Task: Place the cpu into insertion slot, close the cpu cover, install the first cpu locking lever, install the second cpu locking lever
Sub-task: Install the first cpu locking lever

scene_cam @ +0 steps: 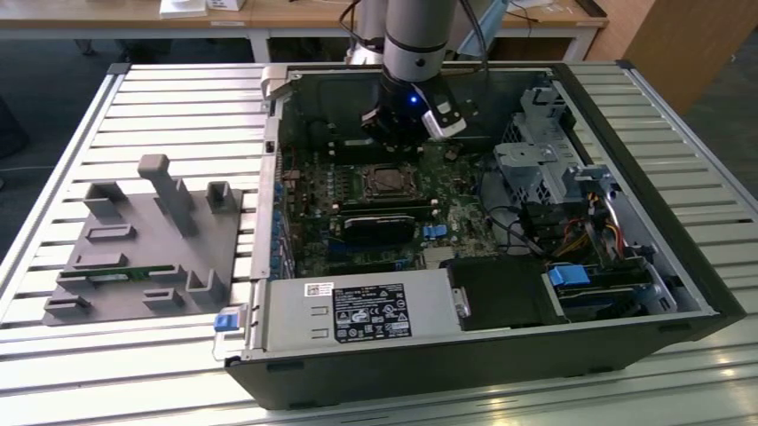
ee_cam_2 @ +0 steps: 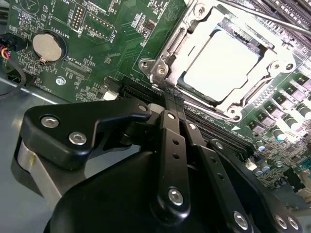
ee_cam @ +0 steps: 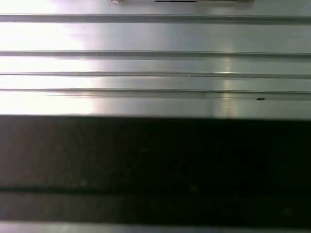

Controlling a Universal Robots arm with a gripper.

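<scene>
Fingers [ee_cam_2: 167,131] of the hand [ee_cam_2: 171,96] are drawn together with no visible gap, their tips low over the green board [ee_cam_2: 121,29], just beside one corner of the socket; whether they pinch anything I cannot tell. The cpu [ee_cam_2: 221,68] lies flat in the insertion slot [scene_cam: 366,182], its pale metal top showing through the window of the cpu cover [ee_cam_2: 257,90], which is folded down over it. A thin metal rod [ee_cam_2: 272,18] runs past the far side of the socket. A round coin cell [ee_cam_2: 47,46] sits on the board, well apart from the hand. In the exterior view the arm reaches down into the open computer case [scene_cam: 474,355], which lies on a slatted metal surface [scene_cam: 177,115]; a grey fixture [scene_cam: 142,240] rests on the slats at the exterior view's left.
</scene>
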